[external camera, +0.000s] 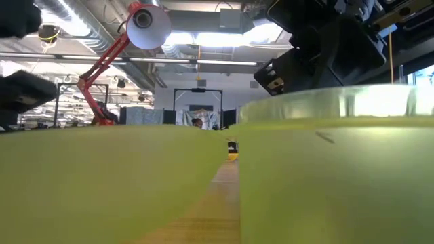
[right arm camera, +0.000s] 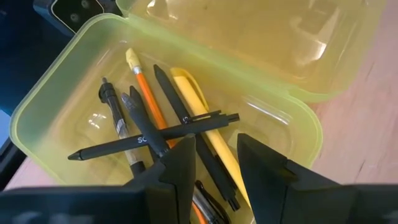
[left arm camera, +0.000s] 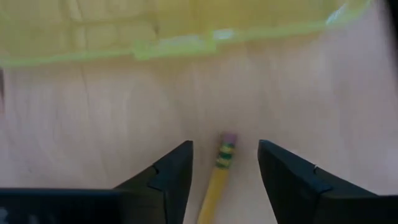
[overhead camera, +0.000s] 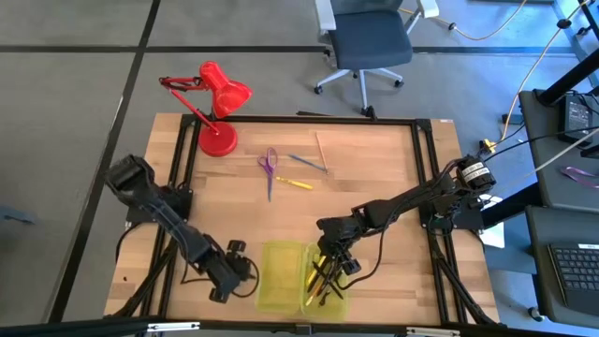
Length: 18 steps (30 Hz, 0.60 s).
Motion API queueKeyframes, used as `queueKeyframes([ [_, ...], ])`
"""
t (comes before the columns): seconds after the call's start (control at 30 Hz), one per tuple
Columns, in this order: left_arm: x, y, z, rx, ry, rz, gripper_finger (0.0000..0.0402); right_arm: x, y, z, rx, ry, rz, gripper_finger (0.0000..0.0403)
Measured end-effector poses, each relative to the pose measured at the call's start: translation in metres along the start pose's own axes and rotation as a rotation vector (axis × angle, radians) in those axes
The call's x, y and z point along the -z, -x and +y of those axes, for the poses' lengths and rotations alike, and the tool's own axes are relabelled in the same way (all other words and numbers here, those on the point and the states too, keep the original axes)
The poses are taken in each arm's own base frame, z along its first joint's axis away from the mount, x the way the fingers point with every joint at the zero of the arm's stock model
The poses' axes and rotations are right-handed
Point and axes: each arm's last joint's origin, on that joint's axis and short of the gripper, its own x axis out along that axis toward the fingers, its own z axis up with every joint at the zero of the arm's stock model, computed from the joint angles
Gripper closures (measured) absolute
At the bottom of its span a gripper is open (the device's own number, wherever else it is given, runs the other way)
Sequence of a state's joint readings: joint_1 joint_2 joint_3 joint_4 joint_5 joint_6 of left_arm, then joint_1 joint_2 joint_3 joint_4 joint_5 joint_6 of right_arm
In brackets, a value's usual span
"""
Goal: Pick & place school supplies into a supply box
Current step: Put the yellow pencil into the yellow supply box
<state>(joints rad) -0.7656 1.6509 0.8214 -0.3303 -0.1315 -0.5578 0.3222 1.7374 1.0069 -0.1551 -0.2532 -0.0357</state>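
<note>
Wooden table (overhead camera: pixel 374 168), red desk lamp (overhead camera: pixel 217 103) at far corner: supply box (overhead camera: pixel 281 276) lies open at near edge, right half holding several pens (right arm camera: pixel 161 134); scissors (overhead camera: pixel 270 167), two or three pens still out mid-table. Left claw (left arm camera: pixel 224 177) part open, straddling an ungripped yellow pencil (left arm camera: pixel 219 177), eraser toward the box; right claw (right arm camera: pixel 214 165) narrowly parted, empty, over the filled half.

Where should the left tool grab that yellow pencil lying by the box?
On the bare shaft just behind the eraser band, coming straight down. The pencil lies flat on the table, clear of the box, already between the left tool's open fingers, so closing across its thin width should hold it.
</note>
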Motion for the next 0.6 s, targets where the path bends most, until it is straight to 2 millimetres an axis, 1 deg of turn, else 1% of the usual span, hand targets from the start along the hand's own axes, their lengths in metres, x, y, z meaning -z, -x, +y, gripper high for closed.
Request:
queueKeyframes([
  [0.13, 0.004, -0.009, -0.006, -0.065, -0.040, 0.075, 0.0240, 0.000, 0.000, -0.001, 0.022, -0.001, 0.000, 0.0280],
  [0.23, 0.007, -0.012, -0.009, -0.091, -0.034, 0.114, 0.0254, 0.000, 0.000, -0.001, 0.033, -0.001, 0.001, 0.0280],
  [0.43, 0.011, -0.013, -0.012, -0.085, -0.040, 0.136, 0.0288, 0.000, 0.000, -0.001, 0.037, -0.001, 0.001, 0.0280],
  [0.6, 0.013, -0.012, -0.013, -0.080, -0.045, 0.153, 0.0305, 0.000, 0.000, -0.001, 0.037, -0.002, 0.004, 0.0280],
])
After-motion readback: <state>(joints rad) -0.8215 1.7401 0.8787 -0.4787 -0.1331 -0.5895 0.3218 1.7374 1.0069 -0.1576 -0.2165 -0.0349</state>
